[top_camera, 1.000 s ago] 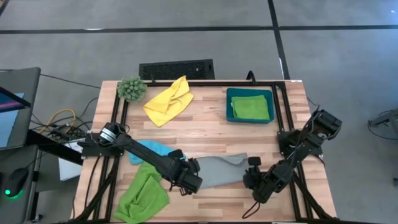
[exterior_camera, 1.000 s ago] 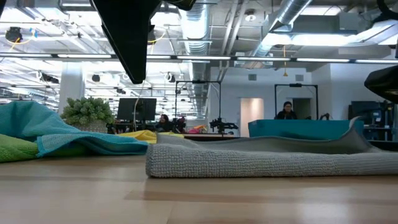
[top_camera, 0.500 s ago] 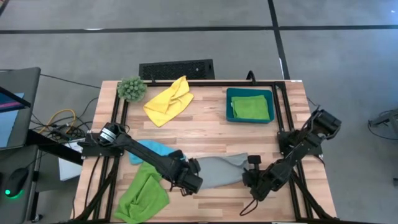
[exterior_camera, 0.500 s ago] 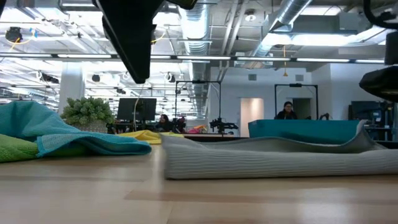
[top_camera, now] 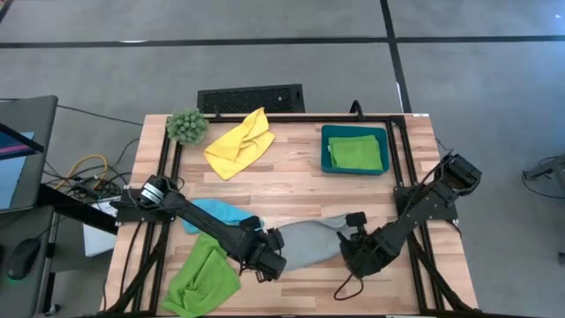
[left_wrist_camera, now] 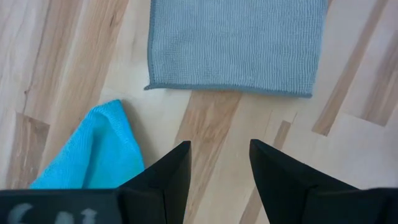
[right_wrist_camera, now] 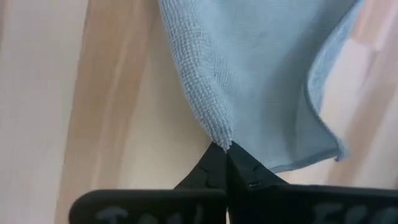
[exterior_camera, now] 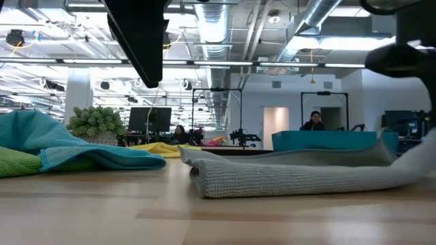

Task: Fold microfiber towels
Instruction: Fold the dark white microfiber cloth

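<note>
Grey towel: counter, 6 o'clock.
Right gripper: jaws pinching its corner.
Left gripper: jaws spread, beside towel.

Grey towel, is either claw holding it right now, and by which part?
Yes: the right claw pinches the grey towel by a corner; the left claw is open, holding nothing.

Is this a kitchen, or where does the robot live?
Not a kitchen; probably a big robotics lab or workshop. The low view shows ceiling ducts, a person at a desk and computer monitors beyond the wooden table.
</note>
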Tool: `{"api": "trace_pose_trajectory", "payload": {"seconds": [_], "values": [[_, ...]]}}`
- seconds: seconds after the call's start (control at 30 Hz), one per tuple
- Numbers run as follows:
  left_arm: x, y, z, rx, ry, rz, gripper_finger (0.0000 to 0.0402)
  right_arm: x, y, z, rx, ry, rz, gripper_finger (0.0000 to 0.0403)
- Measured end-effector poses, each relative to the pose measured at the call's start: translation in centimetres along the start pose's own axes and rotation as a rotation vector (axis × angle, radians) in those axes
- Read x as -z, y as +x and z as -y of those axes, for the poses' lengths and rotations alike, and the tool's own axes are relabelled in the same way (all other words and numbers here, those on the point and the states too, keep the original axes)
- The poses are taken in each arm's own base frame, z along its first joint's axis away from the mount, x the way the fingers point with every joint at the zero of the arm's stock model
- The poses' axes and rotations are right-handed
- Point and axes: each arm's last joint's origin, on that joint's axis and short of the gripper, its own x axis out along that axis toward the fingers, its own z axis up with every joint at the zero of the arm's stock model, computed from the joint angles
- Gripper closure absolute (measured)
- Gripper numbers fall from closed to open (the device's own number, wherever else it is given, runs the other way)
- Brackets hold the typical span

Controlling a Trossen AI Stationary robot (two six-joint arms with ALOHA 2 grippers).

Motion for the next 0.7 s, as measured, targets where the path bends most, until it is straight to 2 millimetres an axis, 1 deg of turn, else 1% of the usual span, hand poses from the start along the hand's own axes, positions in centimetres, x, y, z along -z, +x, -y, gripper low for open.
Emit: {"api": "trace_pose_trajectory", "payload": {"seconds": [0.4,0.7], "values": [[0.5,-0.2,0.4,-0.012,-0.02,0.021,0.0244,-1.7,-1.9,3.3,0.009,-0.208,-0.053,0.0397],[0.5,-0.2,0.4,-0.016,-0.032,0.026,0.0244,-2.6,-3.3,5.2,0.021,-0.299,-0.077,0.0399]]}}
